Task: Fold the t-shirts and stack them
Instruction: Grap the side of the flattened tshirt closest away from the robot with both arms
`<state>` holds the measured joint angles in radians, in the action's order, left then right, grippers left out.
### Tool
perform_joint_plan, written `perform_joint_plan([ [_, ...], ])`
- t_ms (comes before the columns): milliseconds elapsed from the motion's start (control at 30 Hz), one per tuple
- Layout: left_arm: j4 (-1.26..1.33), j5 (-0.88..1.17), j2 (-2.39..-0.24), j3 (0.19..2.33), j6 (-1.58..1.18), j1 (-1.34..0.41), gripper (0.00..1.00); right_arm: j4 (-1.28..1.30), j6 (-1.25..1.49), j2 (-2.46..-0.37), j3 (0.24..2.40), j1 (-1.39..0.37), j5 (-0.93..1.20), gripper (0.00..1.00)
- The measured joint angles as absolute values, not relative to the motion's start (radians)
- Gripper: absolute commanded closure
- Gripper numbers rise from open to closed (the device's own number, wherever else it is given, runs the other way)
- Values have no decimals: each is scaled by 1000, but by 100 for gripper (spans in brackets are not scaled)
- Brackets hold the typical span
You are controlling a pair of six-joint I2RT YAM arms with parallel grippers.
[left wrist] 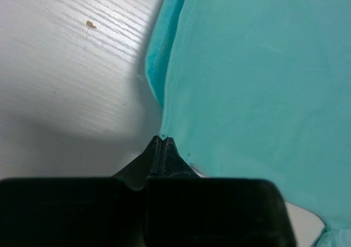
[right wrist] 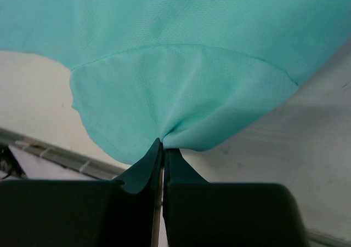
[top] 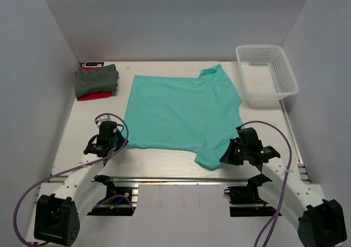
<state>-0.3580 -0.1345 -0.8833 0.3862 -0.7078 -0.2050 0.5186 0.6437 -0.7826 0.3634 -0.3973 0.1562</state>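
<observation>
A teal t-shirt lies spread flat on the table, one sleeve at the far right, another at the near right. My left gripper is shut on the shirt's near left corner; in the left wrist view the fingertips pinch the cloth's edge. My right gripper is shut on the near right sleeve; in the right wrist view the cloth bunches into the closed tips. A folded dark grey-green t-shirt lies on a red one at the far left.
A white mesh basket stands at the far right corner. A small dark object lies behind the folded stack. The table's near metal rail runs just below the shirt's hem. Grey walls close in on both sides.
</observation>
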Motion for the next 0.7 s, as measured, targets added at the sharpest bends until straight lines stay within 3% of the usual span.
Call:
perform_joint_plan([
  [333,-428,-62,-828,352,-715,-205,100,596,640,-756,398,-400,270,100],
  [700,-376,-79,-1084,572,-715,-204,100,550,630,-984,611,-380,233,100],
])
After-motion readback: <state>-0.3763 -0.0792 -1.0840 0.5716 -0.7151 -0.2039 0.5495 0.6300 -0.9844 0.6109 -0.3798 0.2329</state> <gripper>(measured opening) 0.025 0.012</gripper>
